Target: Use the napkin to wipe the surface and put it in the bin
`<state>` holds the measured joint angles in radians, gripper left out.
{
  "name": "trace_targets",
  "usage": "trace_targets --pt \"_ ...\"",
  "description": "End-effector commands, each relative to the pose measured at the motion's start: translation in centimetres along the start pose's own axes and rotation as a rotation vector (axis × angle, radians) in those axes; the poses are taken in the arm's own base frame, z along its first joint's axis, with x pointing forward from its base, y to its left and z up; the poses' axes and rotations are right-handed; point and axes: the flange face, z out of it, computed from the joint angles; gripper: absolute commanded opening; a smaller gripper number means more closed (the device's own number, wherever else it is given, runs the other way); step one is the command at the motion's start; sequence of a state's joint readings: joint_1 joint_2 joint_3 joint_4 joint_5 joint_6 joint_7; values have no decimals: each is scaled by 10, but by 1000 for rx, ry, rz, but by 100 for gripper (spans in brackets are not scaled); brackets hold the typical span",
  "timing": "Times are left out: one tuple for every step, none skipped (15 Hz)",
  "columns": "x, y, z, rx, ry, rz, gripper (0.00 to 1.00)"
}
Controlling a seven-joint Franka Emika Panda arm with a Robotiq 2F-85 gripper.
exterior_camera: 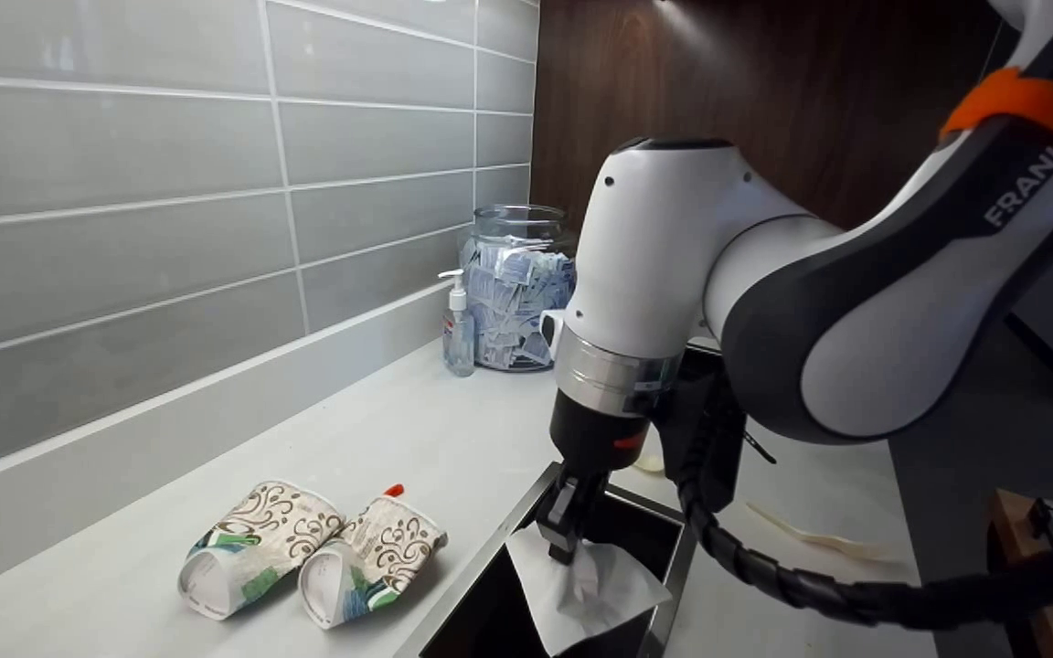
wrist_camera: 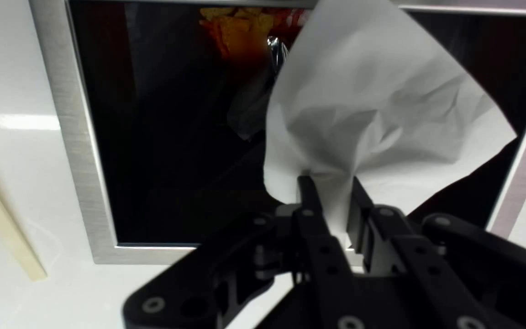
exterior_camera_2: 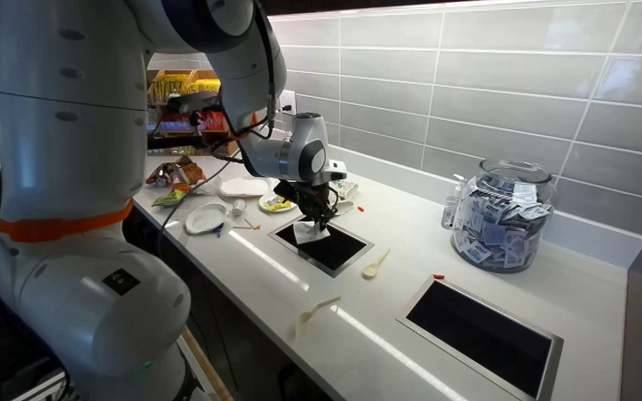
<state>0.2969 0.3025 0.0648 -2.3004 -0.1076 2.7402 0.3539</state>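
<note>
Below centre of the wrist view, fingers (wrist_camera: 309, 201) clamped the napkin (wrist_camera: 381, 91) over the bin (wrist_camera: 73, 114), orange trash (wrist_camera: 240, 36) visible inside near the top; both exterior views showed only black there.

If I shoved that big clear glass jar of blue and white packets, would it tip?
Probably not: the jar looks squat and wide. Nearly full of packets, it may feel heavy. It looks smooth, so perhaps slippery.
</note>
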Motion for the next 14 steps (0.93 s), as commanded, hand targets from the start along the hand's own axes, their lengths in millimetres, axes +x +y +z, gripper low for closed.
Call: trace_targets --pt "12 2 7 -23 -16 -5 5" --pt "14 3 8 -24 -16 -4 5" --pt "15 3 9 -23 -16 -2 5" --pt "16 4 10 -23 -15 -1 5" --pt "17 4 10 -22 -15 0 5" --pt "18 4 11 -23 -15 0 5" --pt "19 4 11 -23 -15 1 5" --pt "19 4 12 -23 -14 1 5" --pt "20 4 12 -25 -14 1 11" --pt "19 4 12 -26 -14 0 44" --pt "20 4 12 -27 -15 1 45" --pt "19 4 12 -27 -15 1 50" --pt "19 4 12 -27 -15 0 58" --pt "19 3 12 -26 -15 -1 65"
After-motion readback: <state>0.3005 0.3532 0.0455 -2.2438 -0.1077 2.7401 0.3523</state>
